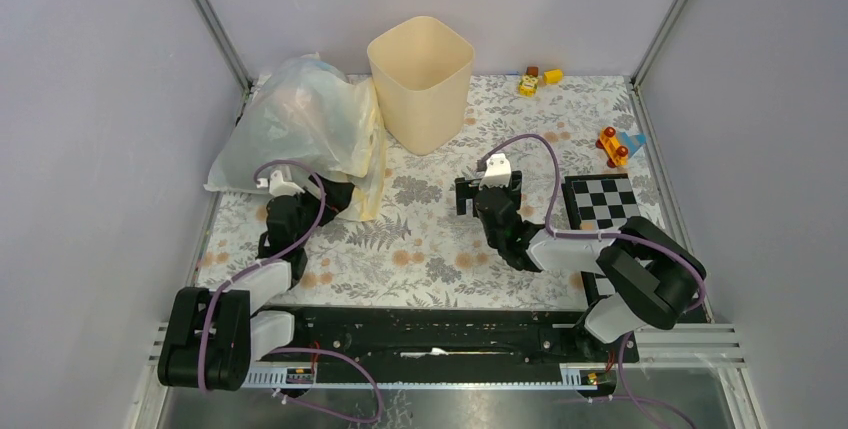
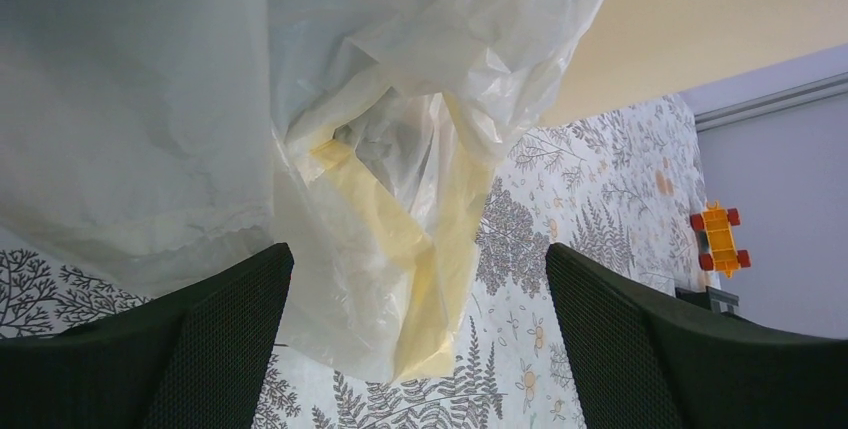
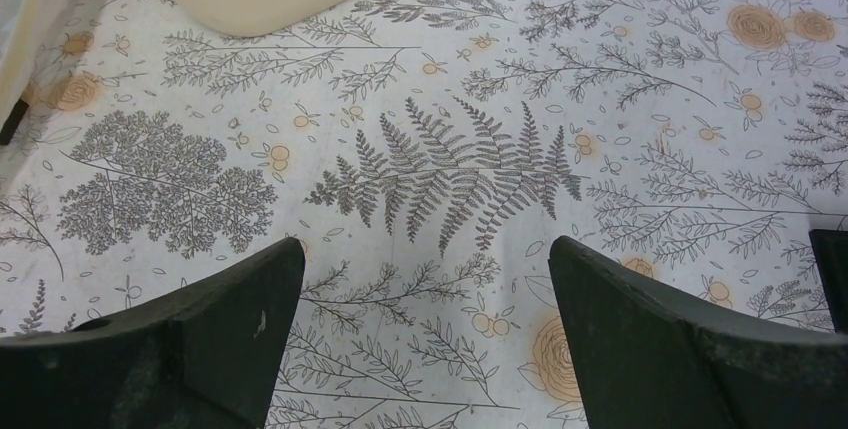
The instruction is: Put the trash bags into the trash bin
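1. Left gripper (image 1: pixel 338 196) is opened wide, with nothing held. It is positioned at the near edge of the bag heap and pointed into it. In the left wrist view its fingers (image 2: pixel 215 344) are seen on either side of hanging plastic; contact cannot be told.
2. Right gripper (image 1: pixel 488 187) is likewise spread wide and empty. It is held low over bare floral tablecloth (image 3: pixel 450 169) near the table centre, well apart from the bags.
3. trash bags (image 1: pixel 280 139) are found crumpled in one heap at the far-left corner of the table, outside the bin and just left of it.
4. A greyish-blue translucent sheet (image 2: pixel 130 89), thin and crinkly, is shown filling the left of the left wrist view. In the top view it cannot be separated from the whitish plastic around it.
5. A pale yellow bag (image 1: pixel 372 164) is draped down the heap's right side, next to the left gripper. It appears to be touching the bin's left wall.
6. trash bin (image 1: pixel 420 79) is stood upright at the far middle of the table, mouth up.
7. A checkerboard (image 1: pixel 600 199) is laid beside the right arm. An orange toy car (image 1: pixel 613 146) and small yellow-and-brown blocks (image 1: pixel 537 79) are set at the far right, well apart from both grippers.
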### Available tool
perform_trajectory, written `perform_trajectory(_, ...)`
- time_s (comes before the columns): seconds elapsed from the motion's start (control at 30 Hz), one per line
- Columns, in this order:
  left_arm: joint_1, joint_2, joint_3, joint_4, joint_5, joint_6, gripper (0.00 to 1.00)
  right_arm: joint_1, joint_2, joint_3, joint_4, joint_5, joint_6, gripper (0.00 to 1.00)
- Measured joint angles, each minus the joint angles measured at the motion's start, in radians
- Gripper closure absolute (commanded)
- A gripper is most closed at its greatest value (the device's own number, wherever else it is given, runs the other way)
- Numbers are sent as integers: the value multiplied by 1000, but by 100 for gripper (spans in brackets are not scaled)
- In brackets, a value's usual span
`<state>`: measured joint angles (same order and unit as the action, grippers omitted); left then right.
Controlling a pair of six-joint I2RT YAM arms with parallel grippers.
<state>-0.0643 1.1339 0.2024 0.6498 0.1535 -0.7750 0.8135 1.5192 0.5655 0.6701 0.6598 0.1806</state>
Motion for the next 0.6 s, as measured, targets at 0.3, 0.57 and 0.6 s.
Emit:
perform_trajectory(0.3, -2, -107, 6, -229, -305, -61, 1, 0, -2, 0, -8, -24, -1, 0)
perform_trajectory(0.57, 0, -137, 5, -291, -384, -50, 1, 0, -54, -24, -3, -77, 7, 0)
perform_trajectory(0.6, 0, -137, 5, -291, -377, -39, 1, 0, -58, -31, 2, -79, 6, 0)
